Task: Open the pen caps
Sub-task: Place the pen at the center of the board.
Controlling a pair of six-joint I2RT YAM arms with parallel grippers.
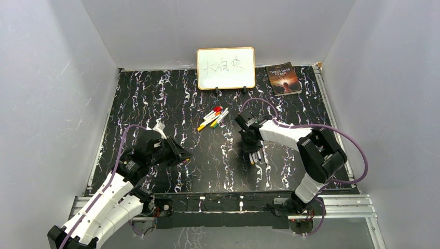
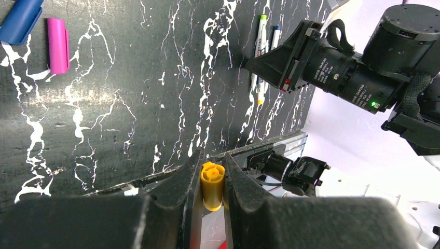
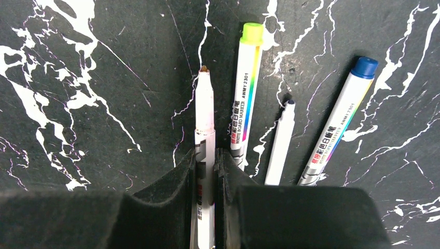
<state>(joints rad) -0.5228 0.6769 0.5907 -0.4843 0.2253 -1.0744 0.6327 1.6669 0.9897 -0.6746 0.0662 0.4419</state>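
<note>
While grey walls (image 1: 52, 78) flank black marbled table (image 1: 155, 98) | left hand (image 2: 211, 164) pinches yellow cap (image 2: 212, 189) | right hand (image 3: 206, 153) pinches pen (image 3: 205, 104)

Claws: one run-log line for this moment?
left claw: shut on yellow cap | right claw: shut on uncapped pen | other pens: cluster mid-table

yellow cap (image 2: 212, 184) upright bottom centre, magenta cap (image 2: 58, 44) and blue cap (image 2: 21, 19) flat upper left, capped pens (image 1: 212, 118) bunched mid-frame, bare-tipped pen (image 3: 204, 119) pointing up

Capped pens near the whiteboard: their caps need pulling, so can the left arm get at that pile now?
Probably not yet. The path to the pile looks free, but the left arm's fingers are shut on a yellow cap, leaving no free grip.
</note>
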